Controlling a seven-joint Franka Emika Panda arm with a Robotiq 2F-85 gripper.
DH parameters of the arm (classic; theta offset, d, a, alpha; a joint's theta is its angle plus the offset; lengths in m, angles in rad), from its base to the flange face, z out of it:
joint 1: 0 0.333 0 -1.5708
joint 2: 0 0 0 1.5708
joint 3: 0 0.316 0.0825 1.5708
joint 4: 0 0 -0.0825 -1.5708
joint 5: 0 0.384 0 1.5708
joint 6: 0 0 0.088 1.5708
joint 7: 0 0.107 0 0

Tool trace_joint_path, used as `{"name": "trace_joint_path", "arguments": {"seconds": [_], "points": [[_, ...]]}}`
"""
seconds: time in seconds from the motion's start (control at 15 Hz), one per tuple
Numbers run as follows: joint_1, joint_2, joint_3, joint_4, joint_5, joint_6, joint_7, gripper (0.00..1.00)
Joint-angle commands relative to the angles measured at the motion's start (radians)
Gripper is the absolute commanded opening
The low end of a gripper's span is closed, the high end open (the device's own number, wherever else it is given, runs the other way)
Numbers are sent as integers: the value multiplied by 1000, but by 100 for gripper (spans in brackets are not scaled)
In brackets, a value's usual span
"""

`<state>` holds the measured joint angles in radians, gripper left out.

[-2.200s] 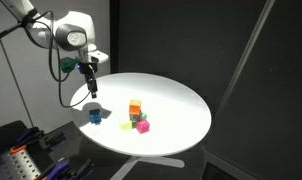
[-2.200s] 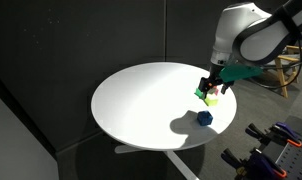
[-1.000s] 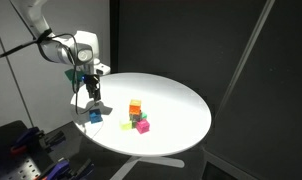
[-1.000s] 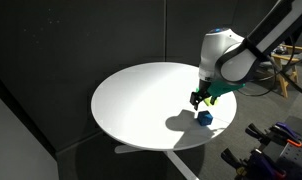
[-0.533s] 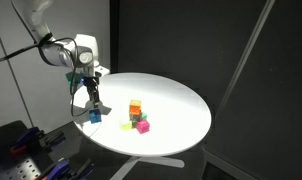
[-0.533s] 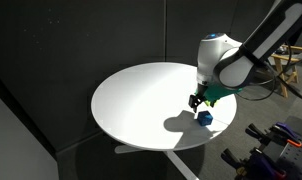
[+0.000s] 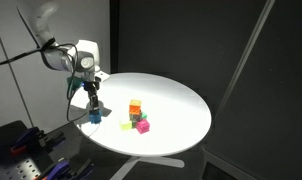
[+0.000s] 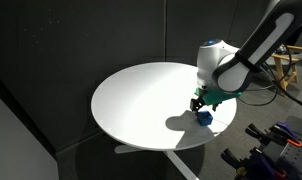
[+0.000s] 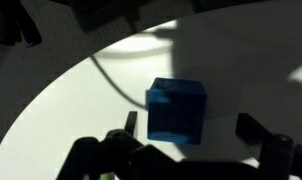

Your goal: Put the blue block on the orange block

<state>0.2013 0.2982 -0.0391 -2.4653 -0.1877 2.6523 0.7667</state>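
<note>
White and round, the table carries everything. The Panda arm leans in over one edge, and its fingers are spread wide, gripping nothing. The blue block sits alone on the table near that edge, well apart from the orange block. The orange block seems to perch on another cube in the small cluster nearer the middle, with a magenta cube just beside the stack.

The blue block looks like a hard, light toy cube: stiff, smooth-faced, not fragile. Its flat, parallel sides are the natural hold — two opposite upright faces, about halfway up, with the fingers square to them. Being so light, it would probably slide or turn if one finger met it first.

The wrist view alone shows the fit: the block lies between the fingers, touching neither and nearer one than the other. It shows nothing of the orange block. Only one exterior view takes in both the blue block and its goal, with the fingers low over the blue block. In the opposite exterior view the arm covers the cluster — I cannot make out the orange block there.
</note>
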Motion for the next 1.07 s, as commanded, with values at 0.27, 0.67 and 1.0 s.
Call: {"name": "trace_joint_path", "arguments": {"seconds": [0.27,0.67,1.0], "points": [[19,41,-31,31,-4,0,27,100],[28,69,-44,42,-4,-2,24,100],[38,89,-53,50,-5,-4,23,100]]}}
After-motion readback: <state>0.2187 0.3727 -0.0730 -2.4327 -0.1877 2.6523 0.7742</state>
